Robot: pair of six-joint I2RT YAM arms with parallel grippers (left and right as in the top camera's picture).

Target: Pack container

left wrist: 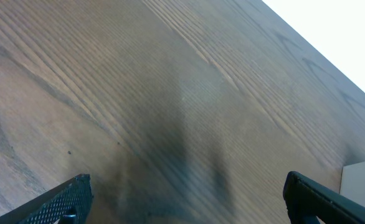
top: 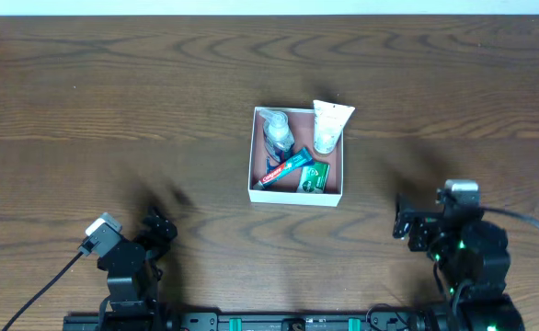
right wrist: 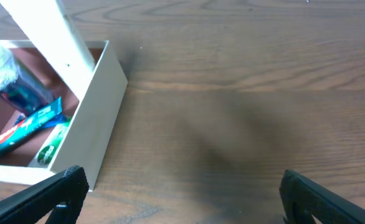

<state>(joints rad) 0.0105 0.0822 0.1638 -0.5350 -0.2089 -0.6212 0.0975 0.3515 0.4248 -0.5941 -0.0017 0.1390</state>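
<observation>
Overhead view. The container sits at centre frame on the counter. It holds a clear bottle, a toothpaste tube and a small green soap box. A white tube lies across the upper right rim and sticks out past it.
- Risk: the overhanging tube could tip out, or be knocked off by an arm reaching in from that side.
- Risk: a push on the tube could slide the whole light container.
- The left gripper and right gripper are low in the frame, well apart from the container. Finger spacing cannot be read at this size.

Left wrist view. The fingers are spread wide with nothing between them, above bare counter. A white corner at the right edge is probably the container, but too little of it shows to be sure.

Right wrist view. The fingers are spread and empty. The container fills the left of the frame, cut off by the edge.
- The white tube crosses the upper left as a slanted slab, with its upper end out of frame.
- The bottle is blurred.
- Risk: a low approach from here could strike the near wall.
</observation>
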